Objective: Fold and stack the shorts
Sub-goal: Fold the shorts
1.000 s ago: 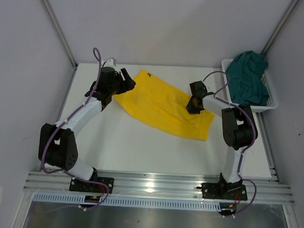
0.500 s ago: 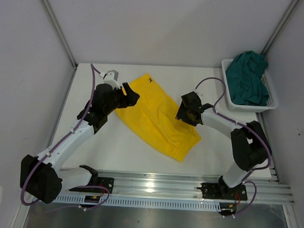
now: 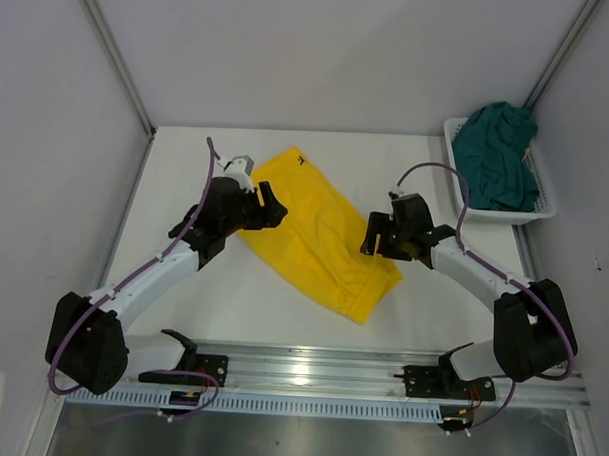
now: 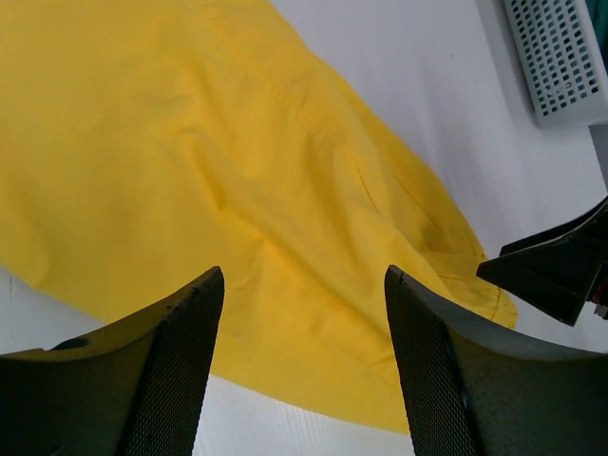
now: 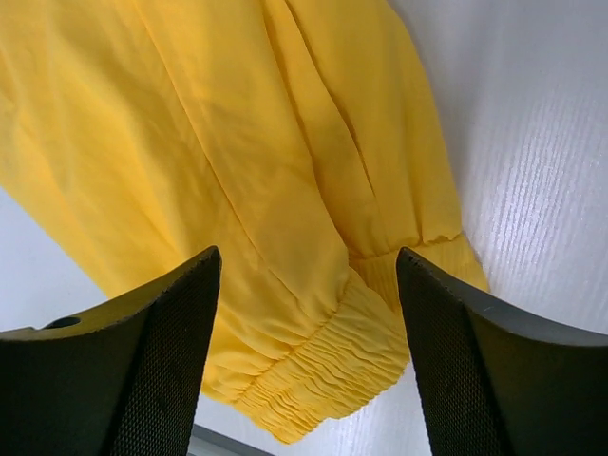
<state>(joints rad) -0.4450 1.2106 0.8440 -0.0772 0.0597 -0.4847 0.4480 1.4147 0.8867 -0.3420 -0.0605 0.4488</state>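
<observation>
Overhead, yellow shorts (image 3: 319, 234) are lying between the left gripper (image 3: 270, 205) and right gripper (image 3: 372, 235), both hovering open and empty, arms bent inward; teal shorts (image 3: 497, 155) are sitting in the basket (image 3: 541, 208) beyond the right one. Left wrist: they are lying under spread fingers (image 4: 171, 361). Right wrist: the elastic edge (image 5: 323, 370) is sitting bunched, risking a one-layer pinch.
</observation>
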